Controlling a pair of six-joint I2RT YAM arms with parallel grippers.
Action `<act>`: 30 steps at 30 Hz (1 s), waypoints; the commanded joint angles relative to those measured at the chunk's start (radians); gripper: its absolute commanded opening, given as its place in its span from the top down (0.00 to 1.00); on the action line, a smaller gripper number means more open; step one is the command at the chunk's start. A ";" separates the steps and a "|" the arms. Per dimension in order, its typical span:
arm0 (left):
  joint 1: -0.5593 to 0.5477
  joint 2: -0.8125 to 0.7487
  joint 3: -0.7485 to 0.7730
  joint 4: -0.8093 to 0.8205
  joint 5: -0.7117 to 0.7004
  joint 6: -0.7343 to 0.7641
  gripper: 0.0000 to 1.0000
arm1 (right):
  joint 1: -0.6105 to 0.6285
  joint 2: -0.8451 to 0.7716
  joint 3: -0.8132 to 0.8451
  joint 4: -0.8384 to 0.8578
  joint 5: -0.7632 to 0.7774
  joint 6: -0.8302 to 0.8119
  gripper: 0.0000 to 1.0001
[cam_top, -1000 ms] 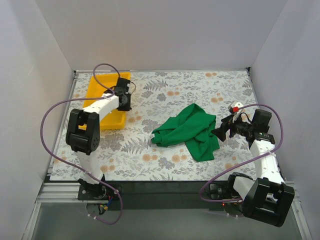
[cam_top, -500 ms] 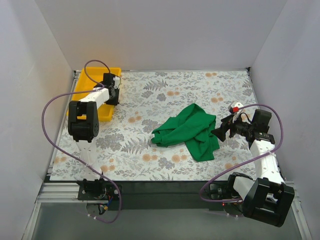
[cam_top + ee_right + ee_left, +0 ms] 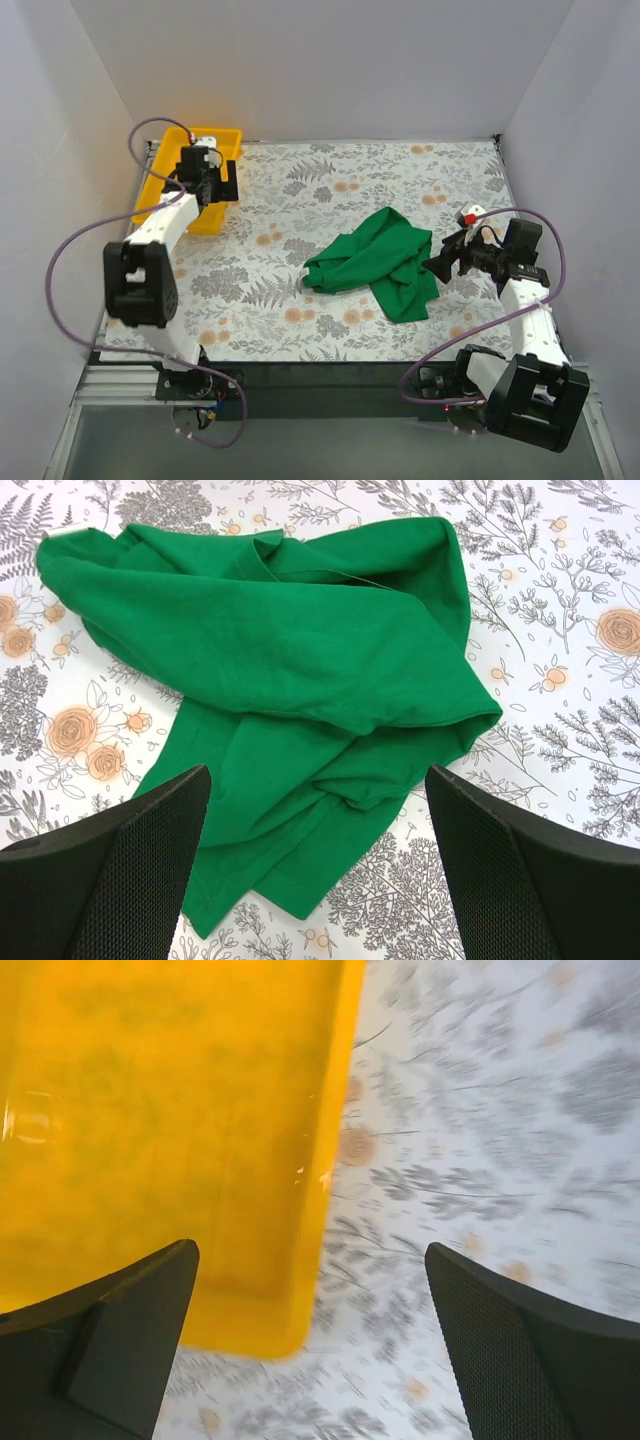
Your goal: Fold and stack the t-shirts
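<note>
The green t-shirt (image 3: pixel 380 262) lies crumpled in a loose heap right of the table's middle. It fills the upper part of the right wrist view (image 3: pixel 280 650). My right gripper (image 3: pixel 440 262) hovers at the heap's right edge and is open (image 3: pixel 318 775), its fingers spread above the shirt's lower folds without touching cloth. My left gripper (image 3: pixel 215 185) is at the far left beside the yellow tray. Its jaws stand wide (image 3: pixel 310 1260) over the tray's corner, with nothing between them.
The yellow plastic tray (image 3: pixel 225 140) sits in the back left corner, empty (image 3: pixel 150 1110). A floral cloth (image 3: pixel 330 190) covers the table. White walls close in the left, back and right sides. Purple cables loop off both arms.
The left arm swung back and to the left, and the yellow tray slid with it towards the corner. The left gripper then opened off the tray. Right arm and shirt are unchanged.
</note>
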 commanded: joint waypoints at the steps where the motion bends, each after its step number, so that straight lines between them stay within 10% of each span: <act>1: -0.004 -0.395 -0.230 0.254 0.079 -0.181 0.02 | 0.007 0.010 0.032 -0.006 0.032 -0.014 0.06; 9: -0.100 -0.652 -0.515 0.245 0.790 -0.473 0.22 | 0.033 0.091 0.106 -0.040 0.065 0.041 0.10; 14: -0.360 -0.642 -0.586 0.183 0.633 -0.617 0.26 | 0.047 0.179 0.212 -0.117 0.082 0.081 0.13; 30: -0.566 -0.506 -0.667 0.189 0.396 -1.113 0.34 | 0.157 0.386 0.313 -0.134 0.286 0.193 0.27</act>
